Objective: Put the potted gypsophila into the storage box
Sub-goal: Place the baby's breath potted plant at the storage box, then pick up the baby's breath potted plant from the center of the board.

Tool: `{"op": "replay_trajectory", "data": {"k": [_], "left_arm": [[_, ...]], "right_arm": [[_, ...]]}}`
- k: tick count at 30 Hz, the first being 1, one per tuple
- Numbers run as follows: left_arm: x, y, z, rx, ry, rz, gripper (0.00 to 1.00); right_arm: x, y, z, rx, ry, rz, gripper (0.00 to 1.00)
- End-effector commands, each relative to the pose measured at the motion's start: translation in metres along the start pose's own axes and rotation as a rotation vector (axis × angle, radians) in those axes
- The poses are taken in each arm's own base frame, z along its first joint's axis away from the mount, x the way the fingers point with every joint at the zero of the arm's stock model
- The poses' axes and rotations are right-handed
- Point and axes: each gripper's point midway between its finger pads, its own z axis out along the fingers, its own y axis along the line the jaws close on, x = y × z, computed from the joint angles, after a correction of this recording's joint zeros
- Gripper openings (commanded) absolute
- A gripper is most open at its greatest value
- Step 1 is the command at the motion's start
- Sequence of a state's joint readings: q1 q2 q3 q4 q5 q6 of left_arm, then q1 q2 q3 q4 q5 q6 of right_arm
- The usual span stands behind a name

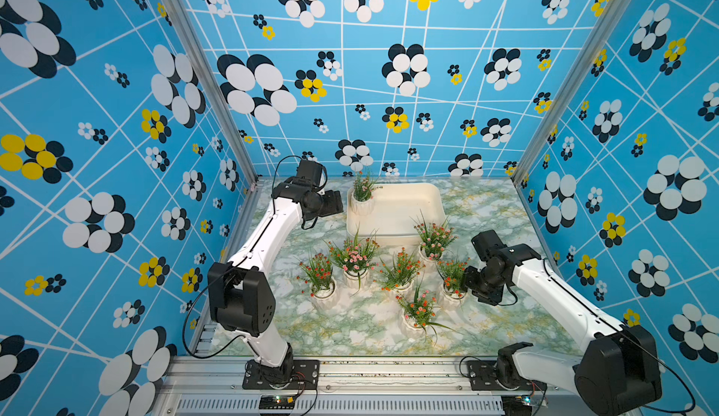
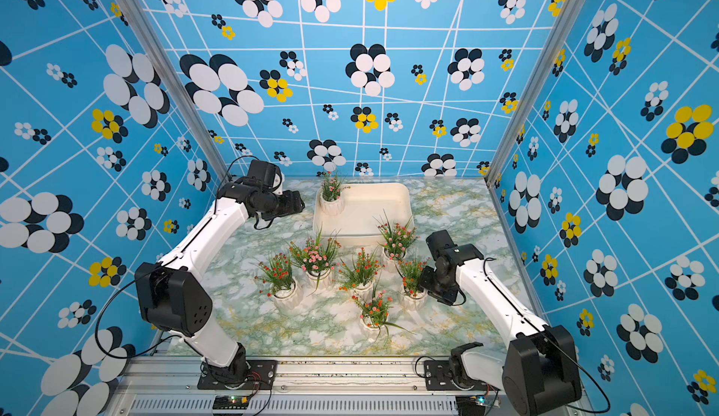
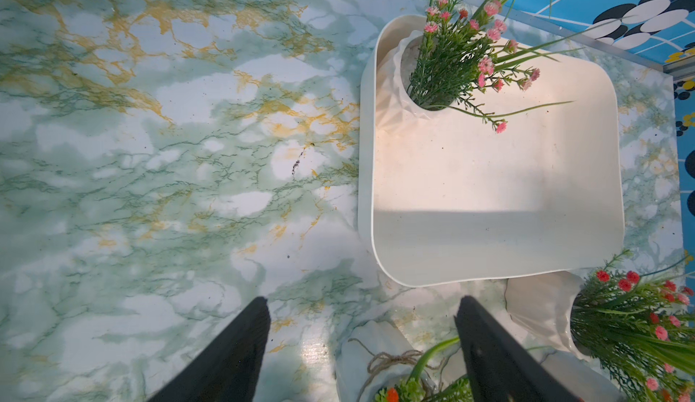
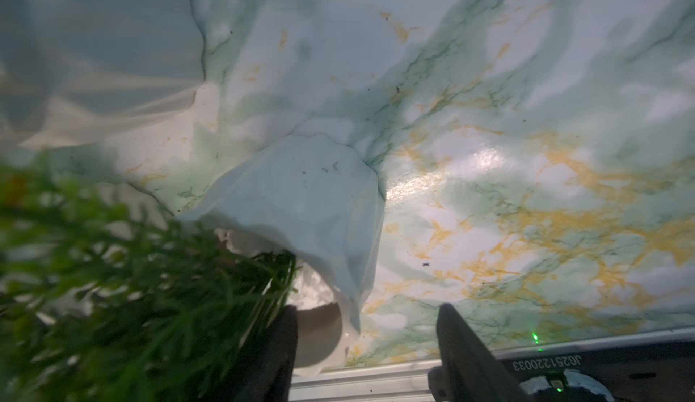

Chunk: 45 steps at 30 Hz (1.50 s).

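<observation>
At the far left, the left arm (image 1: 268,231) reaches toward the back of the marbled tabletop (image 1: 350,336). The left jaws hang released just left of the storage box (image 1: 404,211). In the wrist view their two black fingers (image 3: 233,355) stand well apart with tabletop and a twine-tied pot showing between them. One potted gypsophila (image 1: 362,202), pink-flowered, stands upright inside the box in its far left corner, and the rest of the box floor is bare. Six more plants stand on the tabletop in front of the box, all outside it. The red-flowered pot (image 1: 325,296) is furthest left, with the pink-flowered pot (image 1: 356,278) just beside it and nearer the box. The orange-flowered pot (image 1: 400,287) sits in the middle, and the front pot (image 1: 411,327) is closest to the near edge. The corner pot (image 1: 427,256) stands just beside the box's near right corner. The rightmost pot (image 1: 451,299) has the right arm (image 1: 544,281) reaching in from the right. The right jaws are parted around this pot's wall, not clenched on it. In the wrist view one of the right fingers (image 4: 462,351) stands clear of the pot with tabletop showing between, while the other sits among the blurred leaves at the pot's mouth.
</observation>
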<state>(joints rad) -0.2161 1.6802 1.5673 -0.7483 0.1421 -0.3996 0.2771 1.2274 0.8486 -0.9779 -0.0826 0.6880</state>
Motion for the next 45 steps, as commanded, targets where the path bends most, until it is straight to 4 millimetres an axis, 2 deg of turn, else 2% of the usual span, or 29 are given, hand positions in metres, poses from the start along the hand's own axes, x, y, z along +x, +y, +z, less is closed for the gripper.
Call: {"op": "replay_trajectory", "data": {"k": [1,8,10,15,18,21,25,29,37,45], "left_arm": [[0.001,-0.002,-0.005,0.026,-0.015,-0.002,0.81],[0.007,0.001,0.004,0.031,-0.002,-0.025,0.81],[0.008,0.002,0.005,0.029,-0.001,-0.03,0.81],[0.011,0.005,0.009,0.019,0.007,-0.028,0.81],[0.012,0.007,0.013,0.015,0.014,-0.031,0.81],[0.012,0.006,0.018,0.02,0.019,-0.039,0.81],[0.01,0.004,0.021,0.029,0.014,-0.049,0.81],[0.011,0.005,0.023,0.029,0.012,-0.058,0.81],[0.006,0.01,0.018,0.031,-0.002,-0.076,0.81],[0.002,0.023,0.009,0.029,-0.024,-0.106,0.81]], "right_arm": [[-0.006,0.0,0.004,0.005,-0.046,0.021,0.55],[-0.012,0.001,0.006,0.027,-0.051,0.002,0.36],[-0.016,0.003,0.004,0.023,-0.063,-0.003,0.27],[-0.019,0.003,-0.001,0.028,-0.079,-0.014,0.13],[-0.02,0.004,-0.002,0.032,-0.076,-0.023,0.09],[-0.022,0.006,-0.005,0.033,-0.074,-0.033,0.0],[-0.026,0.01,-0.012,0.038,-0.067,-0.056,0.0],[-0.032,0.015,-0.029,0.047,-0.072,-0.099,0.0],[-0.05,0.032,-0.082,0.077,-0.056,-0.228,0.0],[-0.079,0.06,-0.135,0.054,-0.102,-0.315,0.0]]}}
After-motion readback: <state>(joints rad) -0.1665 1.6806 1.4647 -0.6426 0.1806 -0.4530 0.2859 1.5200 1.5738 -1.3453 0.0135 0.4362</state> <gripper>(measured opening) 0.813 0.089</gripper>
